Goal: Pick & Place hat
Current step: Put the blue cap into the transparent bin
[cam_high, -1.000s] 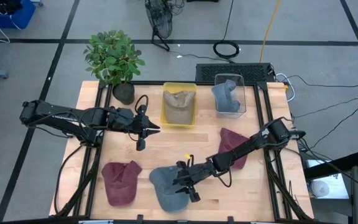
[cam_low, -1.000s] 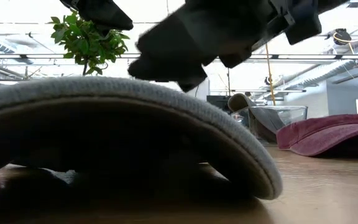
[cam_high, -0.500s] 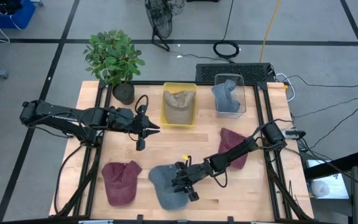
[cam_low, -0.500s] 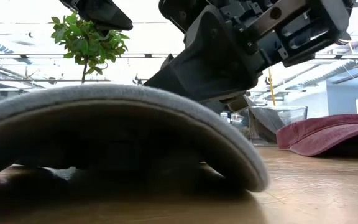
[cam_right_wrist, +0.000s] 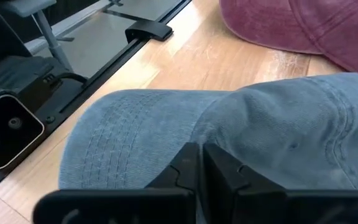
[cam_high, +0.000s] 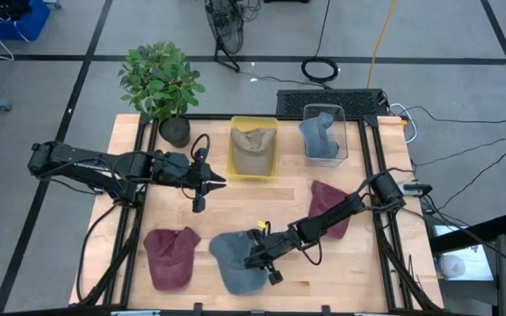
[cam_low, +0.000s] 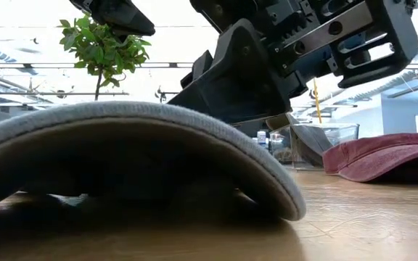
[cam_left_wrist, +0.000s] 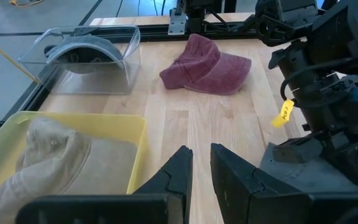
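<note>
Wooden table (cam_high: 235,211): light planks in a black frame, seen from above with both dark arms reaching over it.
Grey-blue hat (cam_high: 233,261): lay flat on the table near the front edge, between the two maroon hats, brim toward the front; filled the foreground in the low view (cam_low: 133,156).
Right gripper (cam_high: 255,254): lowered onto the crown of the grey-blue hat, fingers drawn close together with only a sliver between them, pressed against the fabric in the right wrist view (cam_right_wrist: 201,168); no lift visible, hat resting on the wood.
Yellow tag (cam_high: 263,226): hung on the right arm just behind the gripper.
Left gripper (cam_high: 207,183): held over bare wood beside the yellow bin, well apart from the grey-blue hat; fingers narrowly parted and empty in the left wrist view (cam_left_wrist: 201,171).
Yellow bin (cam_high: 234,167): sat at the back middle, holding a tan hat (cam_high: 253,147).
Clear bin (cam_high: 341,118): stood just right of the yellow bin, holding a blue-grey hat (cam_high: 321,136).
Maroon hats: one at front left (cam_high: 170,256), one at right (cam_high: 325,202) partly under the right arm.
Potted plant (cam_high: 162,83): stood at the back left corner.
</note>
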